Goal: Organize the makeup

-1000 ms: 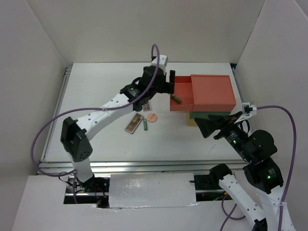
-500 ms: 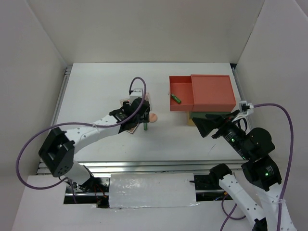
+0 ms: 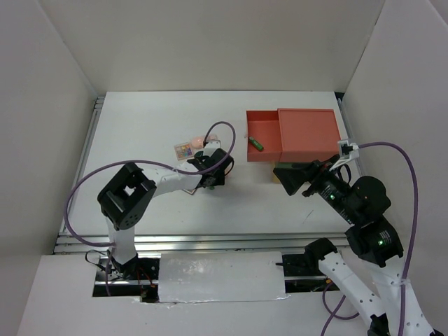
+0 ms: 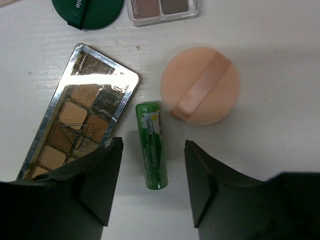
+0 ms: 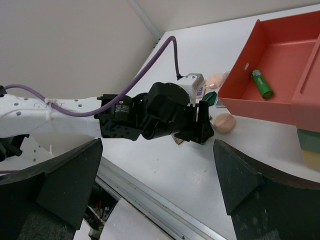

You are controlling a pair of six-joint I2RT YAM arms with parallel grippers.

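In the left wrist view, my left gripper (image 4: 152, 185) is open, low over the table, with a small green tube (image 4: 152, 145) lying between its fingers, untouched. A mirrored eyeshadow palette (image 4: 75, 117) lies left of the tube and a round peach-pink powder puff to its right. A dark green powder puff and another palette (image 4: 162, 7) sit at the top edge. From above, the left gripper (image 3: 213, 175) hides most of these. A second green tube (image 3: 255, 144) lies in the open red drawer (image 3: 260, 155). My right gripper (image 3: 282, 178) is open and empty, raised near the box.
The big box (image 3: 310, 133), with its red top drawer pulled out to the left, stands at the back right. A multicolour palette (image 3: 185, 148) lies left of the left gripper. White walls enclose the table. The right wrist view shows the drawer (image 5: 235, 95) and the left arm (image 5: 165, 117).
My left arm has pulled back from the red drawer and come down over the makeup pile, open around the green tube. The right gripper has shifted slightly left.
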